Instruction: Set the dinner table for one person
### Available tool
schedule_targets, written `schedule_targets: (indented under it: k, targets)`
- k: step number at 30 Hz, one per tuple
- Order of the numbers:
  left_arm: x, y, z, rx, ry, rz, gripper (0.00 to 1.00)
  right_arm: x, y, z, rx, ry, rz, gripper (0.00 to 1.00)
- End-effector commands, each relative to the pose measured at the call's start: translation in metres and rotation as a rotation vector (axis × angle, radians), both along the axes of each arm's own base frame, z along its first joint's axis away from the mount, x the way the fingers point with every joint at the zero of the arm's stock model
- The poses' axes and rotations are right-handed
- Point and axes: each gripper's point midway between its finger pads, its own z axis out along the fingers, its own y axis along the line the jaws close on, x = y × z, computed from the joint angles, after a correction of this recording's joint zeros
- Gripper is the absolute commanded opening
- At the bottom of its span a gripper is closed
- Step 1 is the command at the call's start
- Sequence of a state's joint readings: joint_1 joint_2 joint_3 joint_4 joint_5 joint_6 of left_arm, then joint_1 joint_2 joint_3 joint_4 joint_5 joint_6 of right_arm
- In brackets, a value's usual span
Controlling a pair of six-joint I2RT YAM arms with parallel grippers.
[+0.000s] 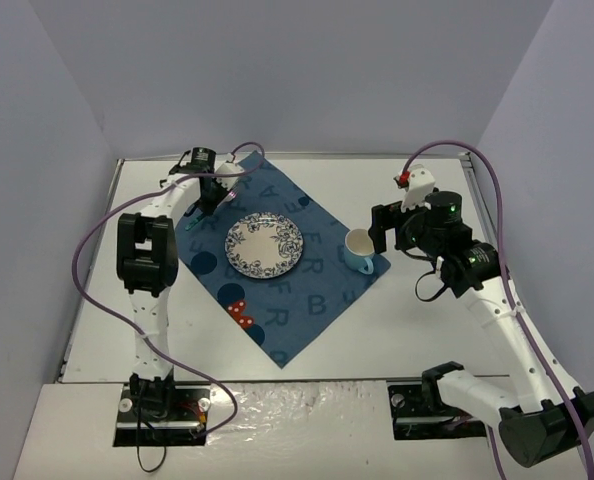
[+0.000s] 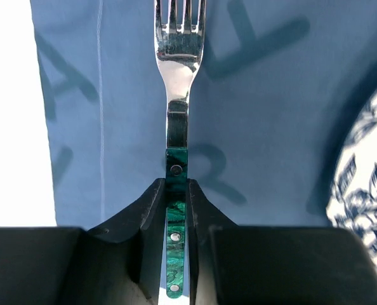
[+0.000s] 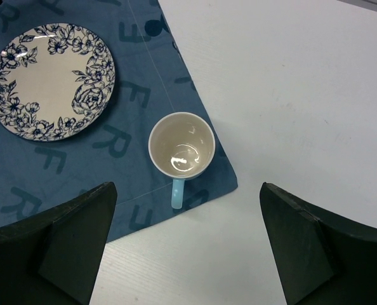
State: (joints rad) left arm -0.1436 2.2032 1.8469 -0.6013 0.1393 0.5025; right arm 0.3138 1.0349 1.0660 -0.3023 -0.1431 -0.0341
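Note:
My left gripper [image 2: 177, 184] is shut on the green handle of a steel fork [image 2: 177, 82], tines pointing away, over the dark blue lettered cloth [image 2: 271, 95] just left of the blue-flowered plate [image 2: 366, 190]. From above, this gripper [image 1: 209, 200] is at the cloth's far left, near the plate [image 1: 264, 245]. My right gripper [image 3: 187, 187] is open and empty, hovering above a light blue cup [image 3: 181, 146] that stands upright on the cloth's right corner. From above, the right gripper [image 1: 382, 232] is just right of the cup [image 1: 358, 249]. The white dinner table [image 1: 417, 320] lies under everything.
The cloth [image 1: 277, 310] lies at an angle across the table's middle, with a red spotted patch [image 1: 238, 312] near its front. The plate [image 3: 52, 79] sits at the cloth's centre. Bare white tabletop [image 3: 290, 95] shows right of the cup. Grey walls enclose the table.

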Motion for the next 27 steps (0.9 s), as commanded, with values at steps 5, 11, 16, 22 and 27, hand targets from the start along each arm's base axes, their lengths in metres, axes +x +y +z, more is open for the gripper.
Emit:
schedule_targets:
  k: [5,11,16,22,27]
  targets:
    - [0.034,-0.005,0.029,0.016,-0.093,-0.097,0.0,0.002,0.001,0.018,0.022,-0.08,0.015,0.94]
    - [0.037,-0.004,0.02,0.018,-0.093,-0.076,0.0,0.004,0.0,0.017,0.023,-0.075,0.003,0.95]
    - [0.034,-0.002,0.006,0.022,-0.072,-0.064,0.0,0.004,0.0,0.013,0.022,-0.065,0.001,0.95]
    - [0.036,0.005,0.026,0.008,-0.116,0.007,0.42,0.003,0.001,0.018,0.034,-0.074,0.005,0.98]
    - [0.035,0.018,0.074,-0.027,-0.221,0.145,0.75,-0.002,0.005,0.03,0.054,-0.102,0.029,1.0]
